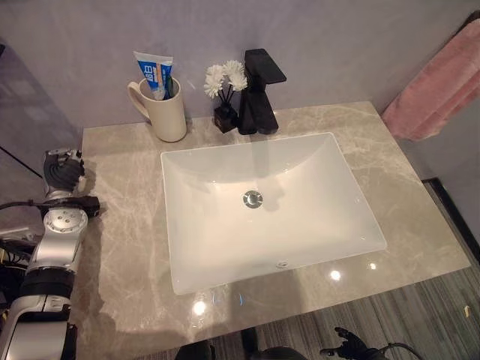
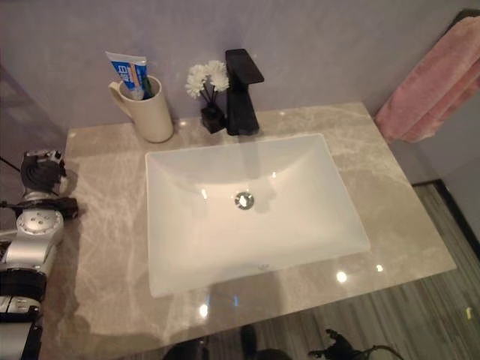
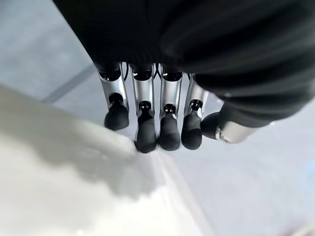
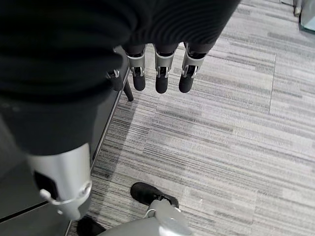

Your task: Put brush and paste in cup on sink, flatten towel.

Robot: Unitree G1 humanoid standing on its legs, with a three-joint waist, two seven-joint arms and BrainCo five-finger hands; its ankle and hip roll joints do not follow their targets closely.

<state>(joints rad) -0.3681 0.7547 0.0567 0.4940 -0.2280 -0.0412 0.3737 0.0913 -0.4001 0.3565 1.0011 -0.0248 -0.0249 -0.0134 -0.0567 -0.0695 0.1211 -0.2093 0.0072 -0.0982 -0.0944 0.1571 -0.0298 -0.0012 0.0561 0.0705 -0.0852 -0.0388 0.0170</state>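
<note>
While standing at the back left of the marble desk (image 1: 420, 232), holds the toothpaste tube (image 1: 155, 73) upright with a green brush handle just beside it inside: cream cup (image 1: 166, 109), handle turned to the left. Just right of the cup, sits a small dark vase of white flowers (image 1: 226, 81), touching or nearly touching the black faucet (image 1: 259, 94) behind the white sink (image 1: 262, 206). Hangs bunched and creased at the far right, against the wall: pink towel (image 1: 439, 86). Hovers over the desk's left edge, fingers (image 3: 146, 132) relaxed, close together, holding nothing: left hand (image 1: 61, 174). Hangs low above the grey striped floor (image 4: 231, 147), fingers (image 4: 162, 78) relaxed and empty: right hand (image 4: 74, 83).
</note>
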